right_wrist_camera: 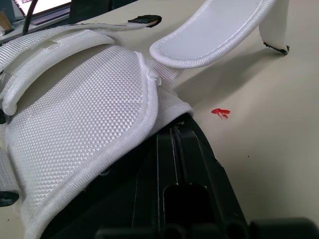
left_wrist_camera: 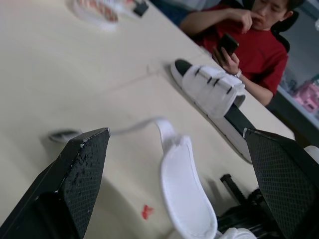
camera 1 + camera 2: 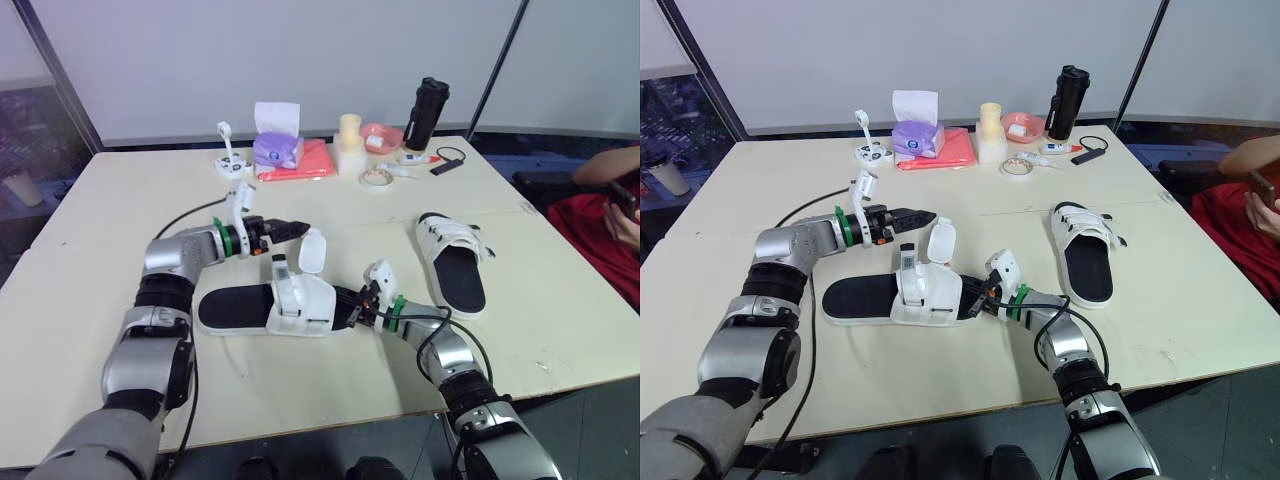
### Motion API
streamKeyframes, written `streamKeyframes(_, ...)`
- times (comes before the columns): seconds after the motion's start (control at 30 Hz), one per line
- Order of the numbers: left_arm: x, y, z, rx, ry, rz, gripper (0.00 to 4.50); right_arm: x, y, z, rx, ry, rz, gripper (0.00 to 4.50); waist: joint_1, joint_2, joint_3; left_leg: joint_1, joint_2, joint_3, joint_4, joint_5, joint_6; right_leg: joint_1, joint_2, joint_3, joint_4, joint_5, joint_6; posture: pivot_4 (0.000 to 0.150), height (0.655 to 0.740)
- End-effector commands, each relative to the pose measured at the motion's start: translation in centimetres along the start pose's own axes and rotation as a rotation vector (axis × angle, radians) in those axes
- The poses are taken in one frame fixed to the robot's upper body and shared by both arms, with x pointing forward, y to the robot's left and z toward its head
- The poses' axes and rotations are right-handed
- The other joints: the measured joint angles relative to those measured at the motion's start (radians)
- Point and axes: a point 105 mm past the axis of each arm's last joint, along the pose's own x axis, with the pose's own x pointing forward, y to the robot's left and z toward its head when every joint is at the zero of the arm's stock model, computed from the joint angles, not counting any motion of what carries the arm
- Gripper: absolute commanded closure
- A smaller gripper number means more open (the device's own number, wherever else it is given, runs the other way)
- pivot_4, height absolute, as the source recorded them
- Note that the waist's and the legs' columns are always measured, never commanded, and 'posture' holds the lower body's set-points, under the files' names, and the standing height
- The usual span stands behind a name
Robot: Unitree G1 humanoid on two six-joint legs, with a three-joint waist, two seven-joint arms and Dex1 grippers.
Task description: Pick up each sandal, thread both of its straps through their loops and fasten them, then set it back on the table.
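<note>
The near sandal, white upper on a black sole, lies flat mid-table. One of its straps stands up loose; the left wrist view shows this strap too. My left gripper hovers just left of the strap's tip, open, with wide-spread fingers and nothing between them. My right gripper presses against the sandal's right end, apparently shut on the edge of the woven upper. A second sandal lies to the right with its straps laid flat across.
At the back stand a purple tissue box, a red cloth, a cream cup stack, a tape roll, a pink bowl and a black bottle. A person in red sits at the right edge holding a phone.
</note>
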Motion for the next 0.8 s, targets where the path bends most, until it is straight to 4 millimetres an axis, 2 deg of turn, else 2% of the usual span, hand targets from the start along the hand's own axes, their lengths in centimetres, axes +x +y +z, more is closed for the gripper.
streamKeyframes(0.03,0.5,-0.7,0.8,0.0,-0.003,-0.024,0.03,-2.7,-0.5,-8.5,0.161,0.28,-0.131,4.5,0.0,0.0,0.0,0.0,0.0,0.0,0.0,0.0,0.0,0.0,0.0,0.0,0.0,0.0,0.0,0.15,0.74)
streamKeyframes(0.23,2.4,-1.4,0.4,-0.116,0.03,-0.053,0.03,-2.8,-0.4,-8.7,0.164,0.278,-0.135,4.5,0.001,-0.001,0.0,0.0,0.0,0.0,0.0,0.0,0.0,0.0,0.0,0.0,0.0,0.0,0.0,0.15,0.74)
streamKeyframes(0.37,3.8,-1.9,1.1,-0.215,-0.026,-0.066,0.03,-2.8,-0.3,-8.8,0.167,0.279,-0.139,4.5,0.001,-0.001,0.0,0.0,0.0,0.0,0.001,0.0,0.0,0.0,0.0,-0.001,0.0,0.0,0.001,0.15,0.74)
streamKeyframes(0.47,4.6,-1.5,2.2,-0.344,-0.139,-0.029,0.03,-2.8,-0.4,-8.7,0.166,0.277,-0.144,4.5,0.001,-0.001,0.0,0.0,-0.001,0.0,0.0,0.0,0.0,0.0,0.0,-0.001,0.0,-0.003,0.005,0.15,0.74)
streamKeyframes(0.57,5.0,-0.5,2.1,-0.384,-0.196,0.044,0.86,-2.9,-0.6,-8.6,0.165,0.272,-0.154,4.5,0.001,-0.001,0.0,0.001,-0.001,-0.001,0.001,0.0,0.0,0.001,0.0,-0.002,0.0,-0.003,0.006,0.15,0.74)
streamKeyframes(0.73,5.3,-0.4,2.1,-0.383,-0.21,0.059,3.53,-3.2,-0.6,-8.8,0.168,0.273,-0.165,4.5,0.001,-0.001,0.0,0.001,-0.001,-0.001,0.001,0.0,0.0,0.001,0.0,-0.002,0.0,-0.002,0.006,0.15,0.74)
streamKeyframes(0.77,5.3,-0.4,2.1,-0.381,-0.211,0.059,3.87,-3.3,-0.6,-8.9,0.168,0.273,-0.166,4.5,0.001,-0.001,0.0,0.001,-0.001,-0.001,0.001,0.0,0.0,0.001,0.0,-0.002,0.0,-0.002,0.006,0.15,0.74)
streamKeyframes(0.8,5.3,-0.4,2.1,-0.375,-0.21,0.061,4.42,-3.3,-0.6,-8.9,0.169,0.273,-0.168,4.5,0.001,-0.001,0.0,0.001,-0.001,-0.001,0.001,0.0,0.0,0.001,0.0,-0.002,0.0,-0.002,0.006,0.15,0.74)
